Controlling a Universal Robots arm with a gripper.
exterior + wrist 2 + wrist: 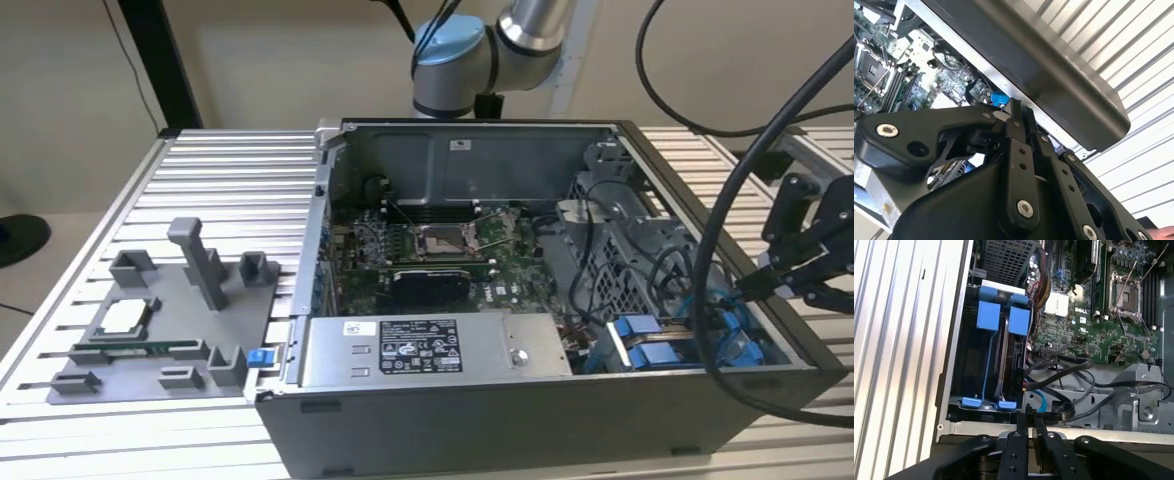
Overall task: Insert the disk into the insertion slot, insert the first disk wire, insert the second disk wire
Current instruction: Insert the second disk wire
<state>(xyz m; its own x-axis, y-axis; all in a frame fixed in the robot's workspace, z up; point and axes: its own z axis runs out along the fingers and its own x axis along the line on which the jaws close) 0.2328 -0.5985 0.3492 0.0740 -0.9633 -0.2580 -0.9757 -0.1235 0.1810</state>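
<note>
The disk (1018,322) sits home in the insertion slot (968,370) at the case's edge, and the gripper (1030,415), pinched narrow, hangs by the black wires (1059,362), seemingly not yet plugged.

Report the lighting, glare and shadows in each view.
Exterior view: soft, even light falls over the computer case, with no hard shadows. First wrist view: the ribbed table glares pale, while the insertion slot sits in deep shadow behind the blue carriers. Second wrist view: the gripper is a dark mass against bright table ribs.
</note>
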